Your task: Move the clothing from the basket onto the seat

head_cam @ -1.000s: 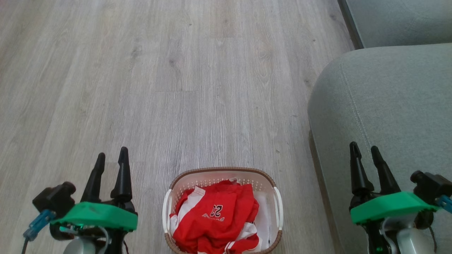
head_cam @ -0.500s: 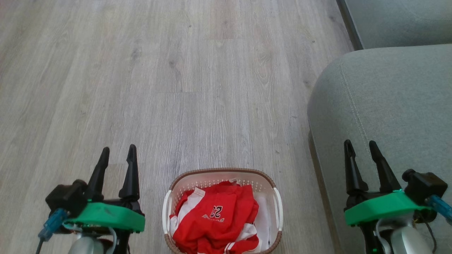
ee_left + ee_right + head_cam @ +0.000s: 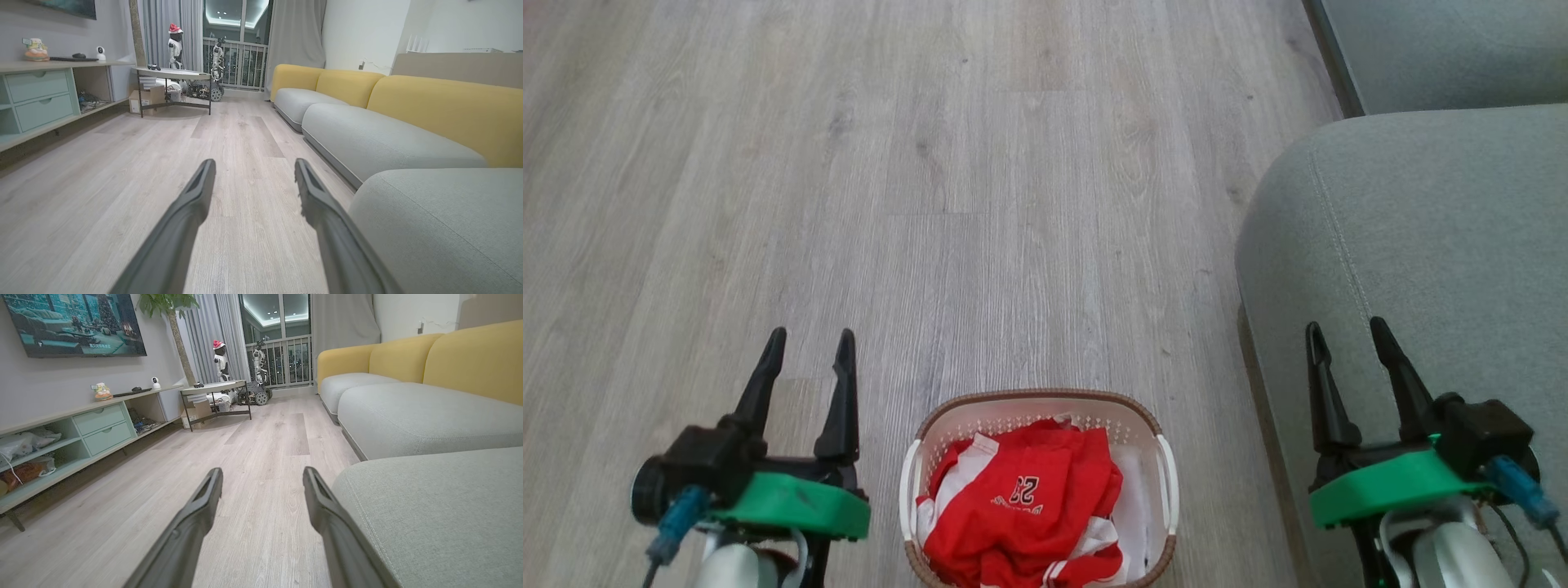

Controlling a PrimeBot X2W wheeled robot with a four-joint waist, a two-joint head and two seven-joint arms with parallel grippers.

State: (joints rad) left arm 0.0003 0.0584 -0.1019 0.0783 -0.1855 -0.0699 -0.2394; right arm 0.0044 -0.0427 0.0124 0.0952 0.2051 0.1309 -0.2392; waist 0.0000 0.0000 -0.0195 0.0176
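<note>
Several soft, light jerseys (image 3: 1025,506) fill the basket (image 3: 1037,400); both grippers (image 3: 809,359) (image 3: 1347,347) gape wide, empty — pinch that top red fold.

1. A pale grey wood-plank floor (image 3: 1013,204) stretches ahead.
2. A white basket (image 3: 1037,394) with a brown rim stands on it, at the head view's bottom centre.
3. The grey-green seat (image 3: 1421,245) stands to the basket's right, apart from it.
4. A low table (image 3: 175,74) stands far down the room.
</note>
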